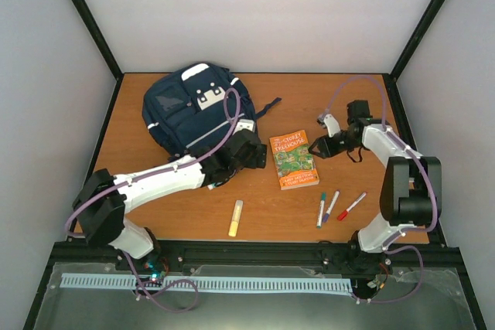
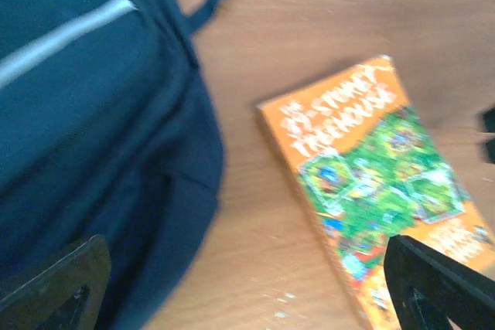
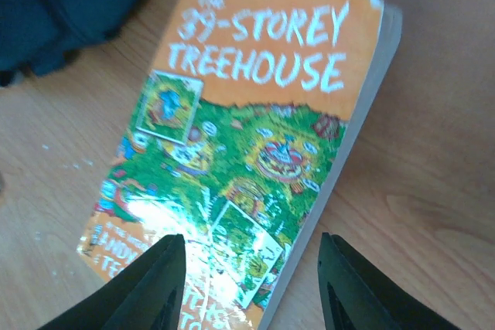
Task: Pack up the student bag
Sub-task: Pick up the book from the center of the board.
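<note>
Read the table (image 1: 155, 222) from the top view as a clock, with 6 at the arm bases. Nearest, at about 6, a yellow highlighter (image 1: 235, 218) lies on its own, one end toward the bases. At about 5 lie a green marker (image 1: 321, 209), a blue marker (image 1: 332, 205) and a red marker (image 1: 351, 206). They are side by side but apart, and the red one slants most.

Further in, just on the 3 side of centre, the book (image 1: 294, 160) lies flat. Its orange and green cover faces up and its title end points toward 12. The right gripper (image 1: 315, 147) hangs at the book's 3 side. In the right wrist view its fingers (image 3: 158, 284) stand partly apart and frame the end of the cover away from the title, with nothing between them. That view is blurred, but the tips do not touch the cover.

On the book's 9 side, between book and bag, is the left gripper (image 1: 251, 148). Its fingers (image 2: 62, 284) are spread wide and hold nothing. In the left wrist view one finger is over the bag's edge, the other is by a corner of the book, and bare table shows between them.

Farthest, at about 10 to 11, the bag (image 1: 186, 106) lies flat with its front up, showing white patches and stripes. A dark strap (image 1: 271, 104) trails from it toward 3. In the top view the left arm's wrist overlaps the bag's near edge.
</note>
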